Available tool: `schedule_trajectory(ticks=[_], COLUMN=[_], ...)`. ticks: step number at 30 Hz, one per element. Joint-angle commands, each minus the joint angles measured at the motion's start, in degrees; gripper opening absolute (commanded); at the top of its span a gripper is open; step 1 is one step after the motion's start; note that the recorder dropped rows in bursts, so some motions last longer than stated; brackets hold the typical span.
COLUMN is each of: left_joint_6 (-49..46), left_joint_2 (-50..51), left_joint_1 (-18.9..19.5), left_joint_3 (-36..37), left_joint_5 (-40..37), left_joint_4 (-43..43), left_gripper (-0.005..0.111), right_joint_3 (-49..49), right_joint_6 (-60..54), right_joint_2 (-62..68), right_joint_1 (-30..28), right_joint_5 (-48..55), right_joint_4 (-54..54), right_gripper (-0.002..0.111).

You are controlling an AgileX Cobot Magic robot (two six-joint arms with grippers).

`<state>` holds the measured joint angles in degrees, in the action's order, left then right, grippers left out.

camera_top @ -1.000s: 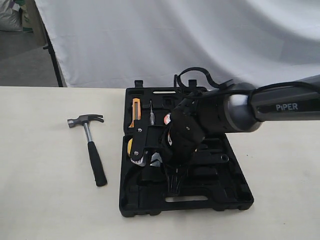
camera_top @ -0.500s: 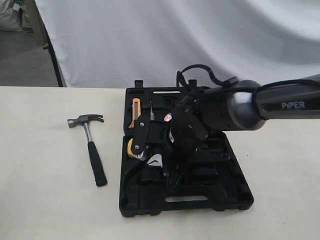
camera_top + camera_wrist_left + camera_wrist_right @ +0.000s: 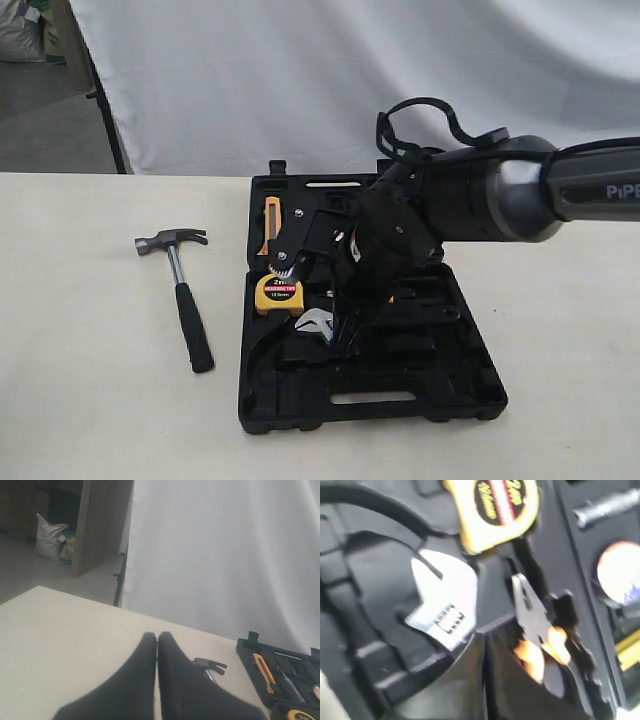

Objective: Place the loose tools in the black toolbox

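the black toolbox (image 3: 450,400) is lying open and flat on the pale table (image 3: 90,400), right of the middle in the exterior view, with its slot handle facing the near edge and its two latches pointing toward the white curtain (image 3: 350,80) that is hanging behind. a hammer (image 3: 183,295) is lying on the bare table to the left of the box, apart from it, its steel head pointing away and its black grip pointing toward the near edge. inside the box a yellow tape measure (image 3: 279,294) is sitting in the left part, and the silver head of an adjustable wrench (image 3: 315,325) is resting just beside it, nearer the handle. an orange utility knife (image 3: 271,222) is lying in the far left recess. the right arm is reaching in from the right, and the right end effector (image 3: 484,640) is hanging over the middle of the box with its fingers pressed together and gripping nothing; its wrist view is showing the wrench head on one side of the tips and a pair of pliers (image 3: 535,625) with orange handles on the other. the left end effector (image 3: 157,636) is hovering above the table, closed and empty, with the hammer and a corner of the box lying beyond its tips.
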<state>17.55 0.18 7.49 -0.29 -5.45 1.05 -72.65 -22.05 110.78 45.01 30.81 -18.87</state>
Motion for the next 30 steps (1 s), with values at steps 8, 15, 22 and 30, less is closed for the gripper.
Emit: schedule_trajectory(ticks=[8, 15, 22, 30], left_joint_6=[0.27, 0.27, 0.27, 0.27], left_joint_2=[-0.18, -0.18, -0.18, -0.18], left_joint_1=[1.45, 1.45, 1.45, 1.45], left_joint_3=[-0.15, -0.15, -0.15, -0.15], left_joint_5=[0.41, 0.41, 0.41, 0.41], left_joint_4=[0.25, 0.25, 0.25, 0.25], left_gripper=[0.001, 0.001, 0.001, 0.001], right_joint_3=[0.05, 0.05, 0.05, 0.05], right_joint_6=[3.33, 1.7, 1.12, 2.24], right_joint_2=[3.57, 7.06, 6.26, 3.59], right_joint_1=[-4.72, -1.84, -0.21, -0.1], right_joint_5=[-0.92, -5.47, -5.95, -4.83], right_joint_4=[-0.52, -0.74, -0.74, -0.59], right_gripper=[0.0, 0.0, 0.0, 0.0])
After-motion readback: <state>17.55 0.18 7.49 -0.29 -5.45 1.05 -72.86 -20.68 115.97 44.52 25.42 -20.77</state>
